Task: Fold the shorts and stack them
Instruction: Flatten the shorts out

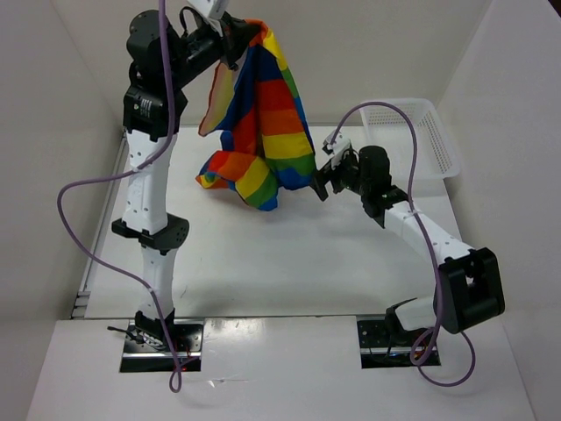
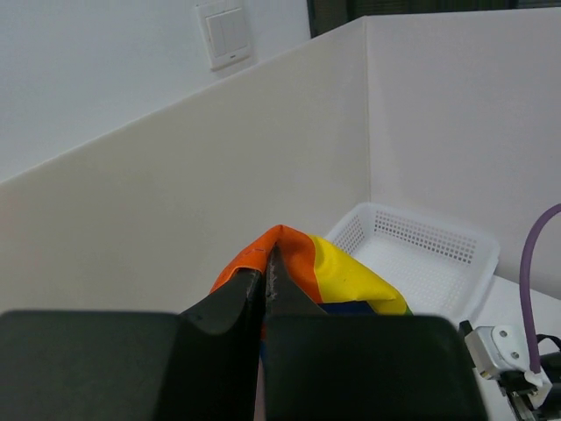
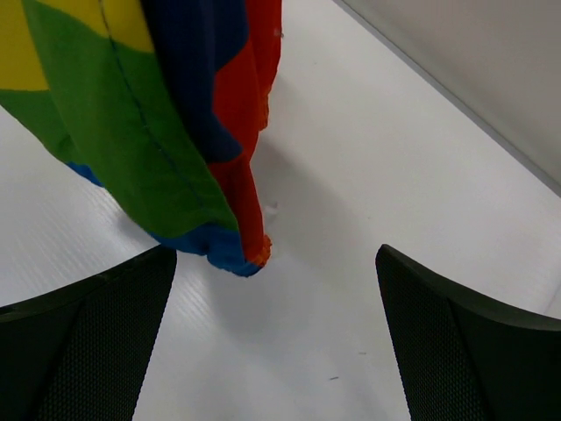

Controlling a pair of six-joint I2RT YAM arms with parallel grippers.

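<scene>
- Left gripper (image 1: 233, 39) raised at far left, clenched on top edge of rainbow shorts (image 1: 267, 123), which hang down to near the white table (image 1: 280, 263).
- Right gripper (image 1: 323, 178) spread wide, empty, just right of the hem.
- White mesh basket (image 1: 444, 145) far right, apart.

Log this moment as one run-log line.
left fingers: shut on shorts, held high | right fingers: open, empty, near hanging lower edge | shorts: unfolded, dangling | fold: not started

Top of the shorts (image 3: 131, 132) beyond right wrist view's edge
</scene>
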